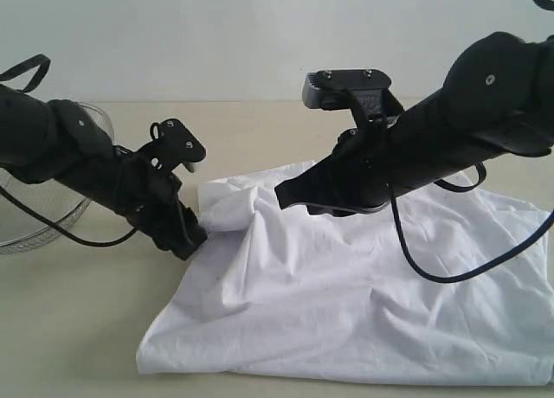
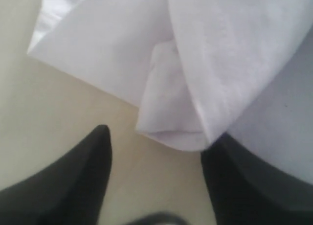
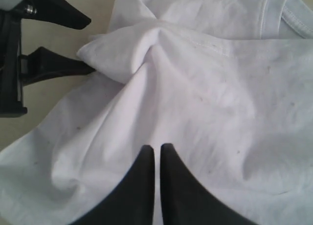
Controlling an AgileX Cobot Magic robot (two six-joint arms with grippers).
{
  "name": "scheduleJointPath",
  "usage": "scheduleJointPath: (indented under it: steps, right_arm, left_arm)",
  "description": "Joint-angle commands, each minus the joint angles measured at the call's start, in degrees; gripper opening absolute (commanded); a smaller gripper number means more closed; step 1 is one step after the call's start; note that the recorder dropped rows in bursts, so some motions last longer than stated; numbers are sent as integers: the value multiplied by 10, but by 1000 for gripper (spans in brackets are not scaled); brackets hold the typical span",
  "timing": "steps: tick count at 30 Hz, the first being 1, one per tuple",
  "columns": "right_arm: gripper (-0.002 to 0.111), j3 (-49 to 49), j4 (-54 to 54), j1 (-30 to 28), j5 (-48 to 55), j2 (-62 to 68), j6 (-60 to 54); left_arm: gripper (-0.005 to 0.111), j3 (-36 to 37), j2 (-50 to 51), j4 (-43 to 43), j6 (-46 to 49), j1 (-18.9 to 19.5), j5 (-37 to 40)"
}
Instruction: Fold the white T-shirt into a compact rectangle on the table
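The white T-shirt (image 1: 346,303) lay rumpled on the table (image 1: 78,329), filling the centre and lower right of the exterior view, with no lettering showing. My left gripper (image 2: 159,137) sat at the shirt's left edge, in the middle left of that view. Its jaws stood partly apart around a bunched fold of cloth but were not closed on it, so I held nothing. My right gripper (image 3: 157,147) hung over the shirt's middle, fingers pressed together, with no cloth visible between them. A wire basket (image 1: 43,229) stood at the far left, apart from the shirt.

I judged the step in hand to be taking hold of the left edge for a fold. The next move called for pinching that bunched cloth firmly, then lifting it across toward the right.
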Motion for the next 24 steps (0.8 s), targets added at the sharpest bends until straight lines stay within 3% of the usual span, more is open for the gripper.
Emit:
scheduleJointPath:
  steps: [1,10,23,24]
  right_arm:
    - [0,3,-1,-4,-1,-7,-7]
    - [0,3,0,-4,-1,-7,-4]
    - [0,3,-2,-4,4,-7,1]
    - [0,3,-2,-4,5,-7,1]
  left_arm:
    - [35,-5,1,-7,6,-2,-26]
    - [5,-13,1,-7,22,-2,-41]
    - [5,-77,2,-24,-5,-2,-4]
    - [10,-77,2,-23,-6,-2,-1]
